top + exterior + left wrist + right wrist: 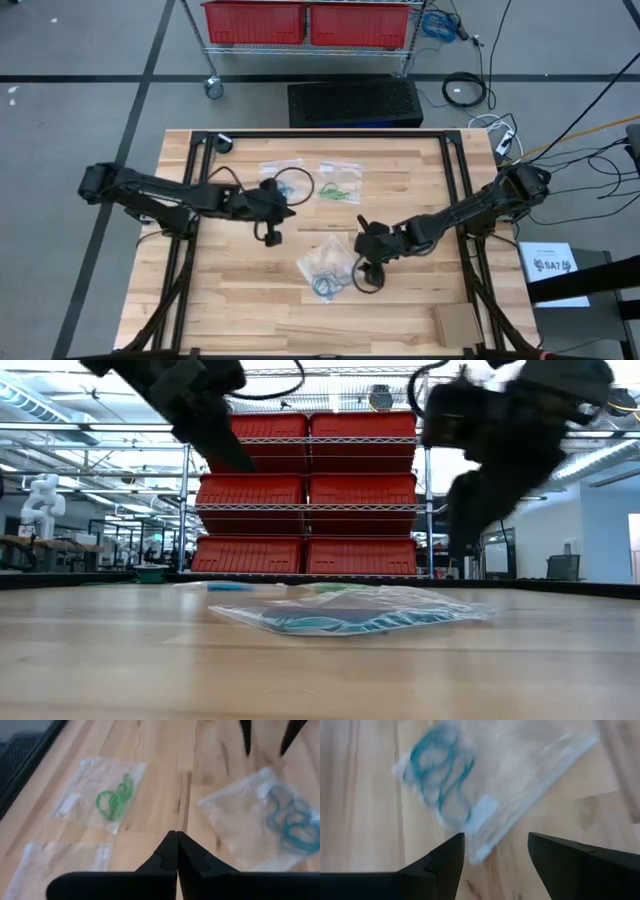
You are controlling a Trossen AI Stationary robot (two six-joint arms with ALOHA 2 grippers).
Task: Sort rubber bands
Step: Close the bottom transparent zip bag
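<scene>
High view: bands look pretty much sorted, green bands bagged beyond the left gripper, pinched shut and empty. Blue bands bagged beside the right gripper, partly open, empty. No loose ones visible.

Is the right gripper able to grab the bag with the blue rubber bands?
Probably yes. The right gripper is open above the clear bag holding the blue rubber bands, with nothing in between.
</scene>
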